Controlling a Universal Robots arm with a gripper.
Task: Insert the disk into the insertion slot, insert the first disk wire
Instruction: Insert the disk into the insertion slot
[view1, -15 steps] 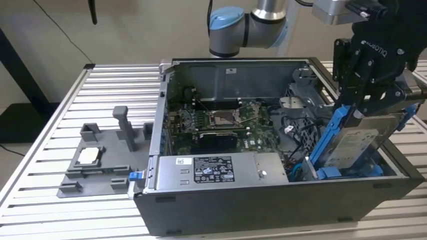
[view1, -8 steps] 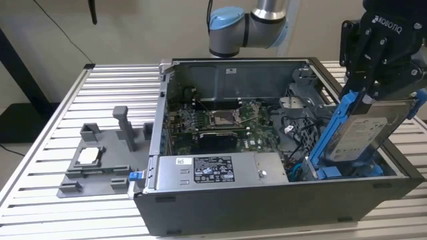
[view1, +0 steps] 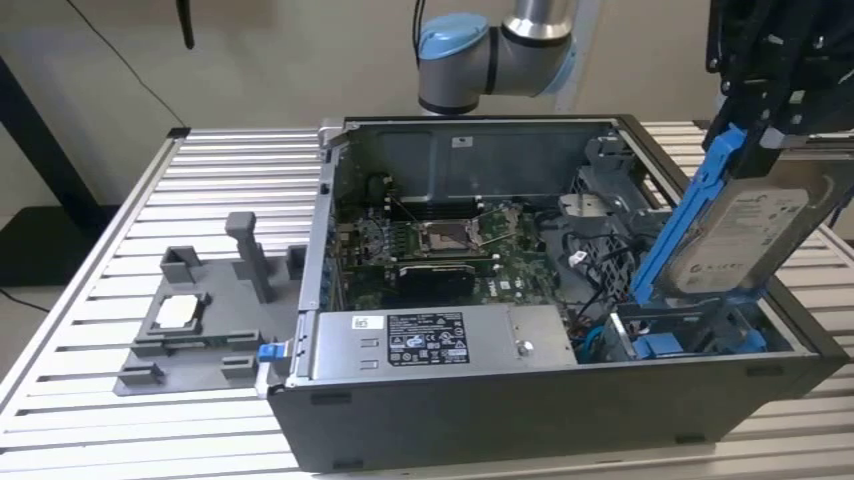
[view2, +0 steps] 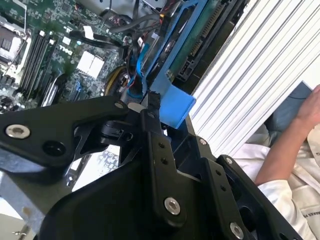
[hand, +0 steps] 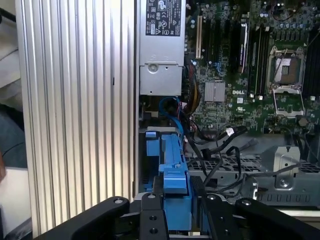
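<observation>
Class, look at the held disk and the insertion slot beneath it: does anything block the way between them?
Nothing visible does. The gripper holds the disk tilted, its lower end at the insertion slot; loose cables lie beside, to the exterior view's left.

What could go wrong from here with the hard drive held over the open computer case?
The silver-grey hard drive in its blue plastic carrier hangs tilted over the dark metal bay with blue clips; it might jam on entry. Loose black cables beside the bay could get pinched.
</observation>
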